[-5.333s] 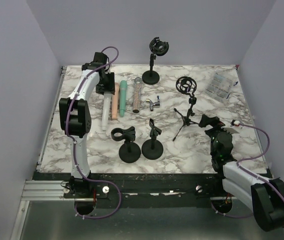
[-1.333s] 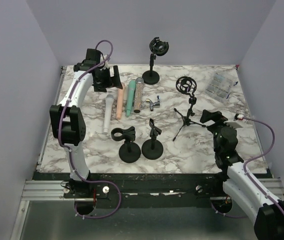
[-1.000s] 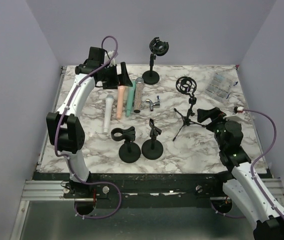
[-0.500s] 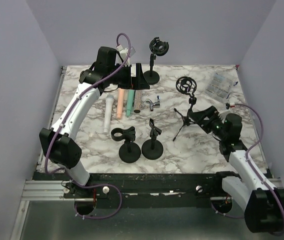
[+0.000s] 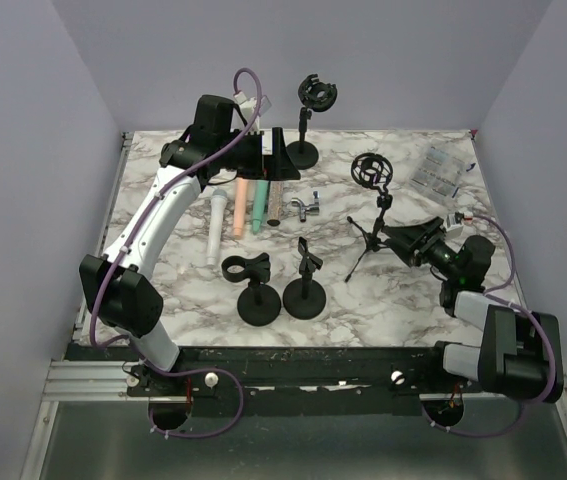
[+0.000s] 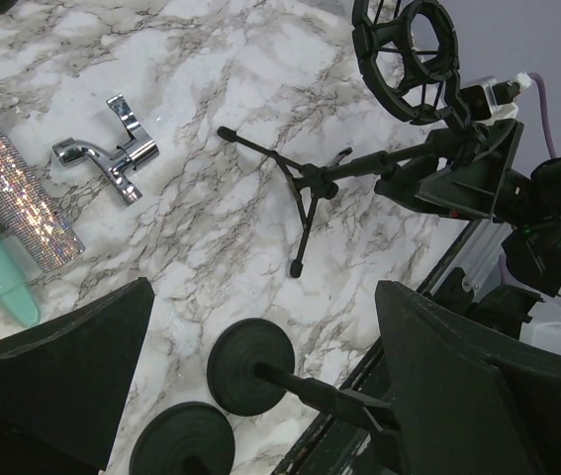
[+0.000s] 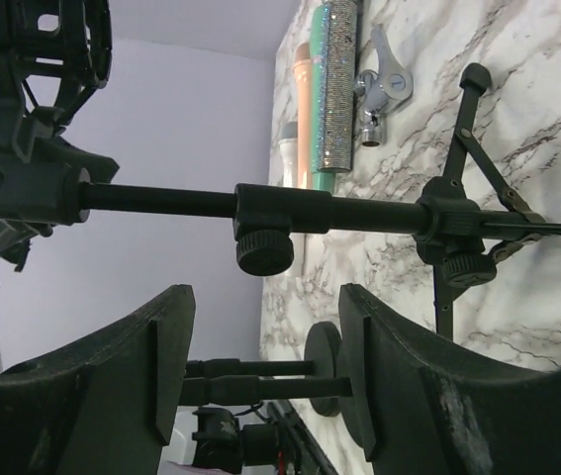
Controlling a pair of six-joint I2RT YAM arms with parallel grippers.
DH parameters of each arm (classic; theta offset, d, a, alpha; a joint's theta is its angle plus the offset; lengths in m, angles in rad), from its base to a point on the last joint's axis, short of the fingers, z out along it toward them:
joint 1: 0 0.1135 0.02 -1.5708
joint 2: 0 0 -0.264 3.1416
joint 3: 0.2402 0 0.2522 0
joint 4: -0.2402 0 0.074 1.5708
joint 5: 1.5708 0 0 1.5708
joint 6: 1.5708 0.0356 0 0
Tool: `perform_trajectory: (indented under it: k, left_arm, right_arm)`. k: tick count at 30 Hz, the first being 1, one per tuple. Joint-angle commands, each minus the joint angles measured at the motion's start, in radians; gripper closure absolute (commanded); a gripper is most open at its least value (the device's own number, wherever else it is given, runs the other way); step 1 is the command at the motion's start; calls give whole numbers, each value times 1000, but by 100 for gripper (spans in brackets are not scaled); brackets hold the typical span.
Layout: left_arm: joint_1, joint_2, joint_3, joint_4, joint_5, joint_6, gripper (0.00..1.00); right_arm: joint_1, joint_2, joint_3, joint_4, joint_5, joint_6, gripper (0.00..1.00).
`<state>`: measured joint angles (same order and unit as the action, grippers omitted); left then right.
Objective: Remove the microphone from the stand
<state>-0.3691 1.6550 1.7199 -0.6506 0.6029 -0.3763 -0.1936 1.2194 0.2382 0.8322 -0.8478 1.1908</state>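
Mics lie flat on desk, back-left, side by side: white mic, peach mic, teal mic, glitter mic. L pincer hangs over their far ends, spread wide, touching none. R pincer low at right, spread apart, tripod stand pole just past its fingers; shock mount tops that pole.

Marble-pattern counter, plain lavender walls at 9, 12, 3 o'clock; aluminium rail at 7 o'clock. Even light.
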Motion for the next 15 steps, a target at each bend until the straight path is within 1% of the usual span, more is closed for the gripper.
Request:
perform_trajectory:
  k: [1,3,7,10,15]
  left_arm:
    - [-6,-3,-7,23,28,-7,2]
    - [-7,-1,-8,23,28,-6,2]
    - [-6,3,-8,20,24,-3,2]
    - [-7,5,-6,19,25,-3,2]
    - [-7,10,-5,16,24,1,2]
  right_arm:
    - [-9,73,-5,190,-61,65,37]
    - [-9,117,-1,255,-68,81,40]
    - [-10,195,21,329,-85,101,42]
    - [-9,250,27,413,-94,134,48]
    - [-10,319,26,535,-100,200,52]
